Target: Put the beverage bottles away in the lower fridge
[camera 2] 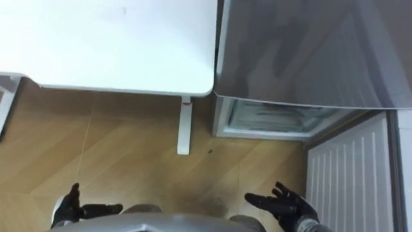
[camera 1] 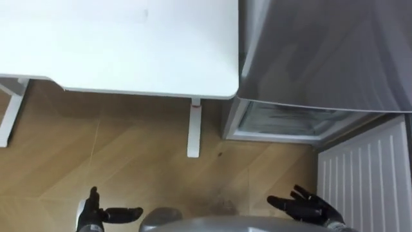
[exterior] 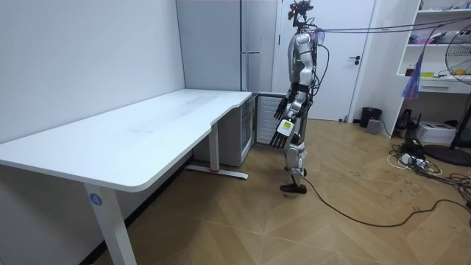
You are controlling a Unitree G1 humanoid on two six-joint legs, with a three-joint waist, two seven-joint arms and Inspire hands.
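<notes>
Room view: stood on the wooden floor just beside the end of the white bench, turned toward the tall grey fridge, with the lower compartment open at about knee height. Held the left hand and the right hand low before the body, fingers spread wide and relaxed, nothing in either. Could not tell where the drinks were: none in the hands, none made out on the visible bench top or on the floor before the fridge.

Judged as a moment with no load in hand. Probably had to look for the drinks first, away from this corner. Then had to take one with the fingers curled fully round it, upright, before any bend. Had to mind the open door, just right of the right hand, and the bench leg, left of the opening: a narrow way in between. Better to go down low and square to the opening than to reach in sideways.

Saw the inside of the lower compartment as a thin strip under the grey front; could not make out shelves or free room there. Door cut off at the right edge, both hands partly cut off at the bottom edge.
</notes>
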